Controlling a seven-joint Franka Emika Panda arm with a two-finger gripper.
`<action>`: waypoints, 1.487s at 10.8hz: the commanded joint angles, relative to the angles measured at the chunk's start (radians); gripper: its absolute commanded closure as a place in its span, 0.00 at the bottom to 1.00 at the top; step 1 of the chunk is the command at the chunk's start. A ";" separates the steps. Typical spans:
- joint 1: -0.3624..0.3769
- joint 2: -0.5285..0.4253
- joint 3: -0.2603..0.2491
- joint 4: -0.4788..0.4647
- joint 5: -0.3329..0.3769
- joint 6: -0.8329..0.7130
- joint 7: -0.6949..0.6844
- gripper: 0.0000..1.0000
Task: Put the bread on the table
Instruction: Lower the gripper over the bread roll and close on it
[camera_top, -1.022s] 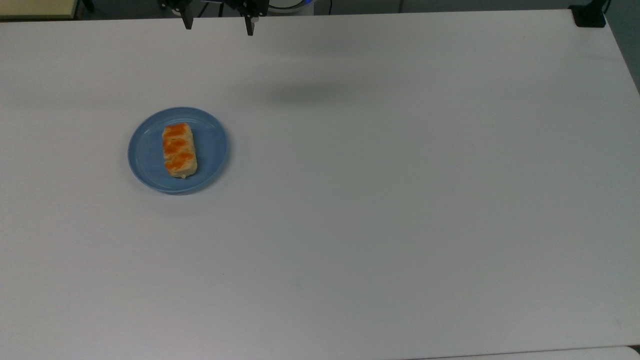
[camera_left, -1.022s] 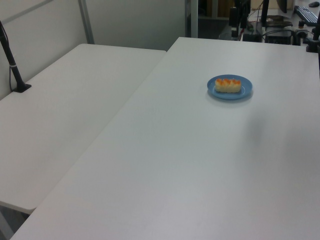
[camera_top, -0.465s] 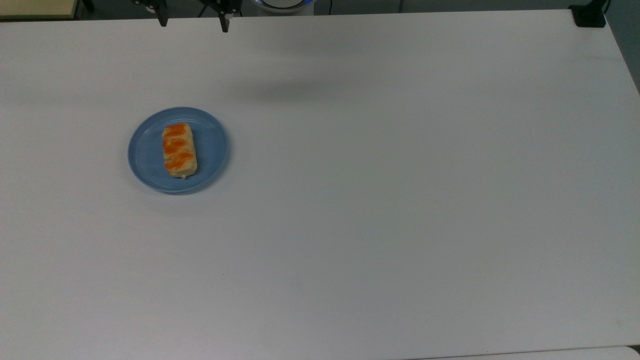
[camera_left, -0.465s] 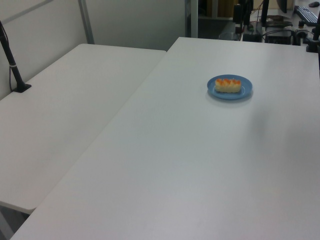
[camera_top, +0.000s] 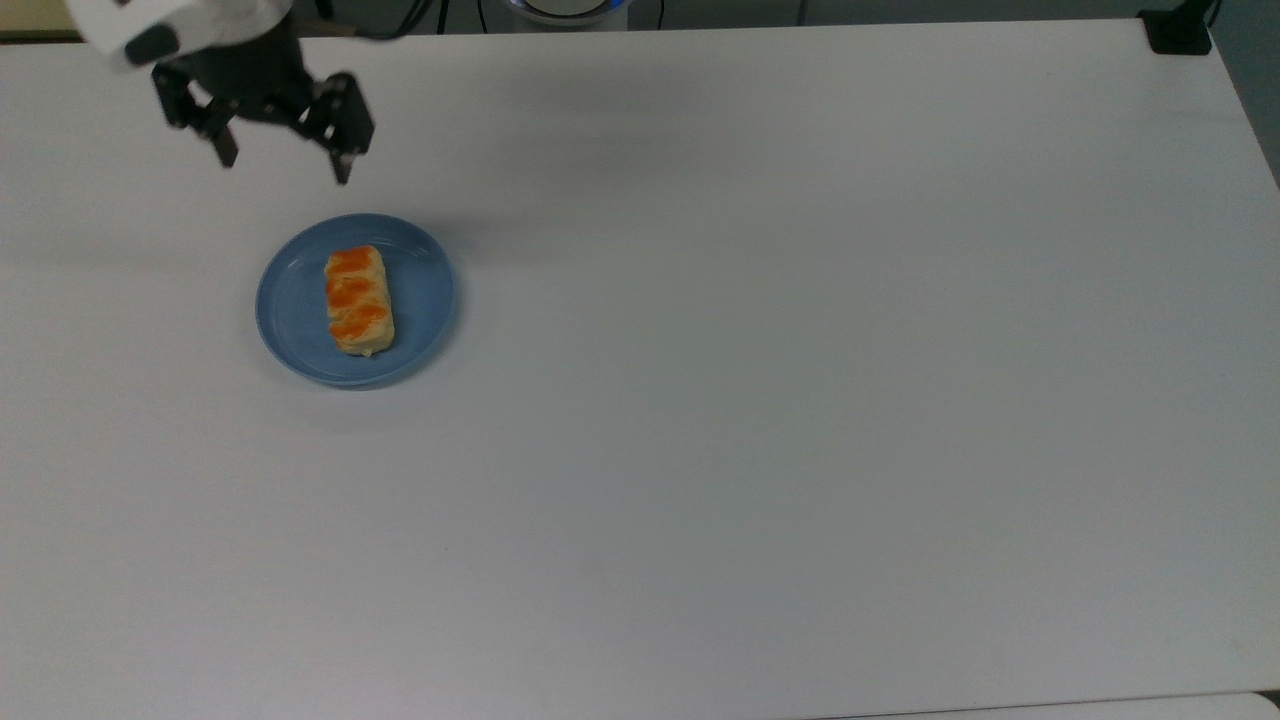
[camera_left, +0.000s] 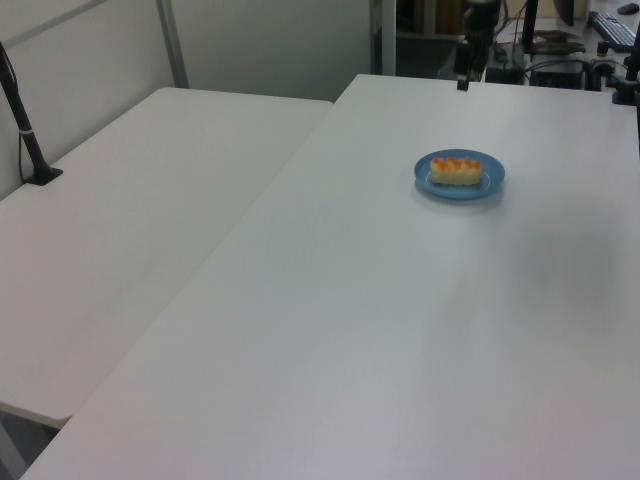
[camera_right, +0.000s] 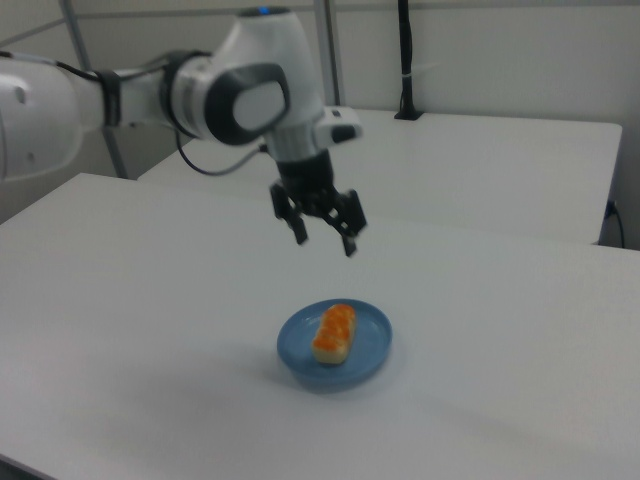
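Bread (camera_top: 359, 300) lies on blue plate (camera_top: 295, 320), near table (camera_top: 760, 400) far edge; gripper (camera_top: 285, 168) above, fingers spread, empty.

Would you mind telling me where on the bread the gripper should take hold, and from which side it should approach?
Grip the bread across its narrow width near the middle, coming straight down from above. It lies flat and lengthwise on the blue plate, whose raised rim would likely block a low sideways approach. The long sides are exposed, and the open gripper looks wide enough to span them, though it is for now apart from the loaf.
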 joint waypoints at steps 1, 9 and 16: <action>0.041 0.040 -0.099 -0.115 0.012 0.179 -0.186 0.00; 0.101 0.213 -0.087 -0.238 0.014 0.419 -0.196 0.00; 0.123 0.088 -0.071 -0.157 0.072 0.228 -0.118 0.69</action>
